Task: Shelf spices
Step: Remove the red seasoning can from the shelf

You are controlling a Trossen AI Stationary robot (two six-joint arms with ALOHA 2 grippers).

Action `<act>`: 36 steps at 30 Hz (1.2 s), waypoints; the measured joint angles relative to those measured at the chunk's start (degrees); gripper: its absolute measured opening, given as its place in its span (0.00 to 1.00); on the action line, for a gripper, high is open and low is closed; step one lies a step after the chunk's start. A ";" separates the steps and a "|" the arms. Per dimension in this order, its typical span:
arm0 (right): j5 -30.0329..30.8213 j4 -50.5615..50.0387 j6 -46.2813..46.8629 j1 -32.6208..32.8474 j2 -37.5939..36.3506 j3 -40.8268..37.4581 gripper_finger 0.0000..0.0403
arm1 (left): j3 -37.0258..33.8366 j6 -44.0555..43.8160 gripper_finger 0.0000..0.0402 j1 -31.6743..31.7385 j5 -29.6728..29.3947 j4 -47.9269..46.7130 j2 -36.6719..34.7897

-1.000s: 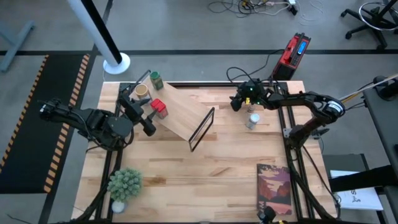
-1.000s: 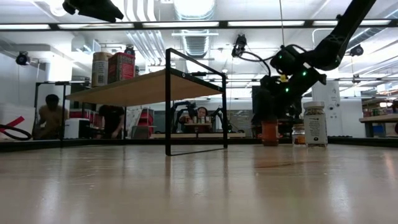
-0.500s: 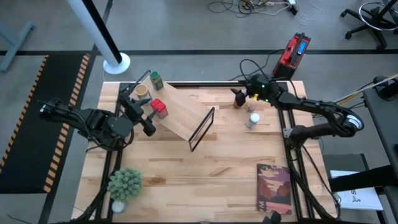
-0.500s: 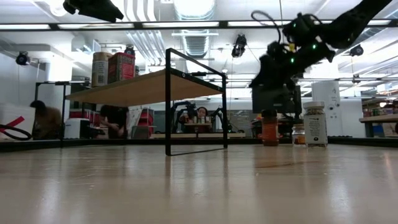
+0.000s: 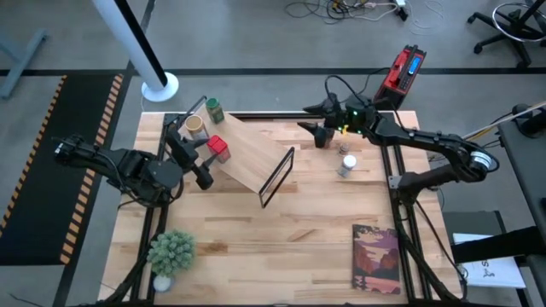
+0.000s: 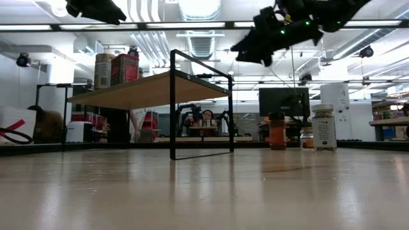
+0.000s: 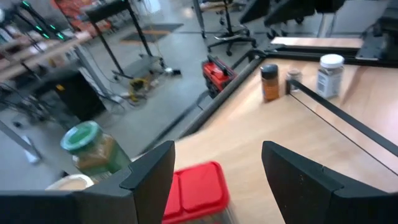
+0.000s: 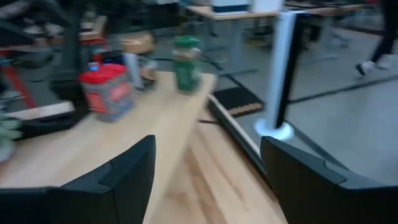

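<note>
On the slanted pale wooden shelf (image 5: 249, 153), with its black frame (image 5: 277, 176), stand the green-lidded jar (image 5: 213, 109), the tan-topped jar (image 5: 195, 124) and the red tin (image 5: 218, 148). On the table's far right stand the dark-lidded brown jar (image 5: 322, 138), the small silvery-topped jar (image 5: 347, 149) and the white-lidded jar (image 5: 345, 165). My right gripper (image 5: 310, 118) is open and raised well above the table (image 6: 255, 39), just left of the brown jar (image 6: 276, 131). It holds nothing. My left gripper (image 5: 196, 160) waits open beside the red tin (image 7: 196, 190).
A potted plant (image 5: 171, 251) stands at the near left corner. A book (image 5: 375, 260) lies near the right edge. A red device (image 5: 401, 68) sits beyond the far right corner and a white pole (image 5: 141, 51) beyond the far left. Bare tabletop lies near the black frame.
My right gripper has risen from down around the dark-lidded brown jar to high above the table. It has also moved toward the table's far and left sides and turned to face the shelf. The jar stays standing on the table.
</note>
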 joint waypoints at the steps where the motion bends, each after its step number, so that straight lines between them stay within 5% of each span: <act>1: -1.32 -0.09 -0.05 0.30 1.13 1.34 0.66 | 0.00 -0.94 0.58 0.00 0.97 -0.59 -0.08; 9: -11.27 -2.06 -2.91 2.81 12.79 13.98 0.67 | 0.00 -7.47 0.58 0.04 9.11 -3.74 -0.18; 24: -11.92 -18.36 -15.94 7.43 26.28 35.59 0.66 | 0.00 -13.46 0.58 -0.02 21.40 -12.44 0.43; 31: -11.65 -19.92 -17.90 7.70 24.84 35.48 0.63 | 0.00 -1.59 0.58 -0.02 20.93 -12.50 2.89; 36: -11.08 -24.76 -19.34 7.55 23.36 35.46 0.60 | 0.02 8.27 0.58 -0.01 14.73 -12.28 4.92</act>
